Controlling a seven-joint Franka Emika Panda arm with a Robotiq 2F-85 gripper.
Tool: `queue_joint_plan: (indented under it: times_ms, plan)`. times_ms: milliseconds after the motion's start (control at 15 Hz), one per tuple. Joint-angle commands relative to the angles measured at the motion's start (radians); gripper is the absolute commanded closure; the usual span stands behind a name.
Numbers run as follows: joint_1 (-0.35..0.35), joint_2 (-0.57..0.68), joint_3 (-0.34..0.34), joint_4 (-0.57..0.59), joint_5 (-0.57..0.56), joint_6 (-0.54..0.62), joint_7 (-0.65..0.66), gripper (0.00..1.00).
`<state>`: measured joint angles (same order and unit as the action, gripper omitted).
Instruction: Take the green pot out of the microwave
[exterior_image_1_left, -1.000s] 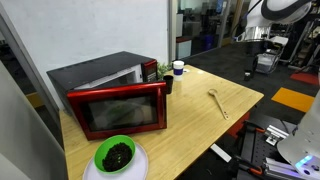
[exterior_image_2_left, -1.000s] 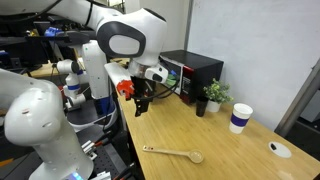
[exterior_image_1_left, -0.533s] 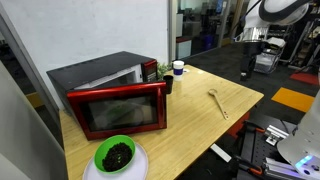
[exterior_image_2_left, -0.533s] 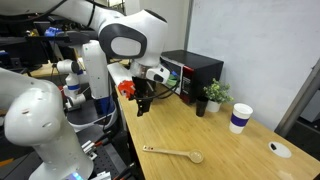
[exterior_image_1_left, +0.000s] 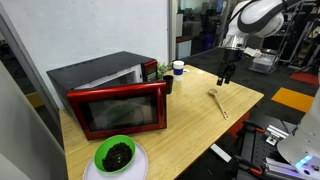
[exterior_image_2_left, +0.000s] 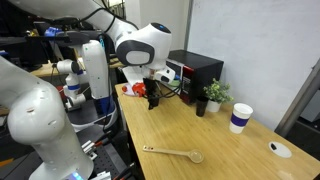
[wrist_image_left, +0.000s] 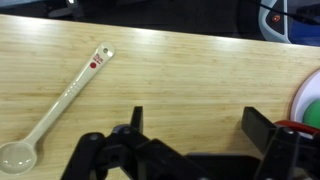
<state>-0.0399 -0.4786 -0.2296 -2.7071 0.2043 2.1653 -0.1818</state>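
While the gripper (wrist_image_left: 195, 128) hangs above the table (wrist_image_left: 190, 70) with its fingers (wrist_image_left: 135, 122) spread wide and empty, the pot (exterior_image_1_left: 115, 154) sits on a white plate (exterior_image_1_left: 141, 160) outside the microwave (exterior_image_1_left: 110, 95), in front of it; a spoon (wrist_image_left: 60, 105) lies near the gripper.

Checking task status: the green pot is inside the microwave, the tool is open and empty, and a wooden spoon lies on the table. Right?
Not quite. In an exterior view the green pot sits on a white plate in front of the microwave, not inside it. The rest holds: the tool is open and empty, and the wooden spoon lies on the table.
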Motion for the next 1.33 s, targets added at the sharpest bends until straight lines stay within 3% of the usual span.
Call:
queue_joint_plan:
  times_ms: [0, 467, 1267]
  plan:
    - [0.046, 0.129, 0.045, 0.08, 0.083, 0.098, 0.003, 0.0]
    - [0.084, 0.343, 0.105, 0.261, 0.172, 0.227, 0.04, 0.0]
    - [0.082, 0.6, 0.238, 0.548, 0.281, 0.288, 0.132, 0.0]
